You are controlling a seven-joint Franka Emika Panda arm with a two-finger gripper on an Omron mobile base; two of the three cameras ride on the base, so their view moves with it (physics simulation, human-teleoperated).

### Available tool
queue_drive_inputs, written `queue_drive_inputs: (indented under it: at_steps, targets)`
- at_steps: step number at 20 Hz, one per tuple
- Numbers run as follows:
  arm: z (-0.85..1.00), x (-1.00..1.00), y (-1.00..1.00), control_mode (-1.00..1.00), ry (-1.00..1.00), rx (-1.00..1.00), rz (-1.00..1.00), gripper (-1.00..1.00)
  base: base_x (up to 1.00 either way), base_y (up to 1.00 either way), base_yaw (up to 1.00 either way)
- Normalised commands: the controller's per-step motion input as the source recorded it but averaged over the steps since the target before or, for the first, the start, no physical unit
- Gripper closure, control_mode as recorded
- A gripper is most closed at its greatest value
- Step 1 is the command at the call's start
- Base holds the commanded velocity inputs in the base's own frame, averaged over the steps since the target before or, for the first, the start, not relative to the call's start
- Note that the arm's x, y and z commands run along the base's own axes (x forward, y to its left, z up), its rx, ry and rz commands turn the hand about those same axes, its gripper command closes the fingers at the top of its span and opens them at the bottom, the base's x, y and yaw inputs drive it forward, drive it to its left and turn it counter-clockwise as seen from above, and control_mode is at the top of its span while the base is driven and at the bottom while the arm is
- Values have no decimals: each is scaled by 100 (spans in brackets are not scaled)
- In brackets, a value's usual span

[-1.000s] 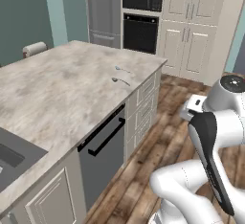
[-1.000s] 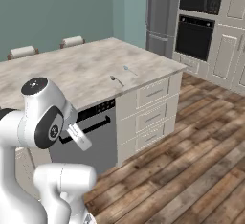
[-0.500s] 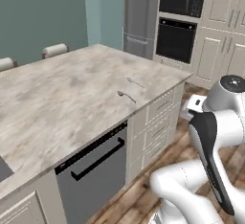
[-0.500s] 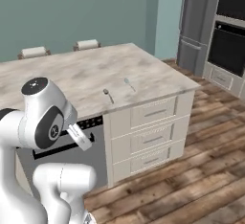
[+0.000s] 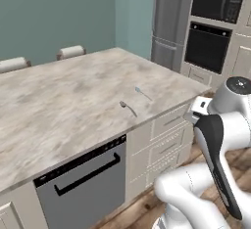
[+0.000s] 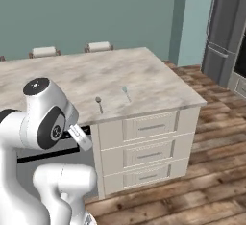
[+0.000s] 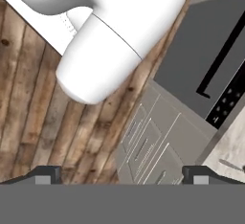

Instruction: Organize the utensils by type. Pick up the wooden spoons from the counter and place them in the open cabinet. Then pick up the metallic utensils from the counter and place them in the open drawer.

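Observation:
Two small metallic utensils lie on the beige marbled counter (image 5: 73, 105) near its front edge: a darker spoon (image 5: 128, 108) (image 6: 99, 104) and a paler slim one (image 5: 142, 94) (image 6: 126, 93). One of them shows at the counter's corner (image 7: 231, 164) in the hand view. My gripper (image 7: 122, 175) is open with nothing between its fingertips; it points down at the wood floor in front of the base cabinets. The wooden spoons, the open cabinet and the open drawer are out of view.
A dark dishwasher front (image 5: 83, 184) sits under the counter beside a stack of three shut cream drawers (image 6: 149, 147). A steel fridge (image 5: 169, 22) and wall ovens (image 5: 211, 27) stand beyond. Two stools (image 6: 98, 46) are at the counter's far side.
The whole picture has shifted: the base has moved, so the counter corner with the two utensils is nearer and the ovens slid right. The utensils stay put and the jaws stay wide.

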Motion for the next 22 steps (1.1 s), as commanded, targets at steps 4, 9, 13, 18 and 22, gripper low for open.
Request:
queue_drive_inputs:
  at_steps: [4, 9, 13, 18, 22]
  targets:
    - [0, 0, 0, 100, 0, 0, 0, -100, 51, -23, 26]
    - [0, 0, 0, 100, 0, 0, 0, -100, 54, -17, 27]
    - [0, 0, 0, 100, 0, 0, 0, -100, 59, -17, 28]
    - [0, 0, 0, 100, 0, 0, 0, -100, 61, -22, 28]
    - [0, 0, 0, 100, 0, 0, 0, -100, 57, -27, 27]
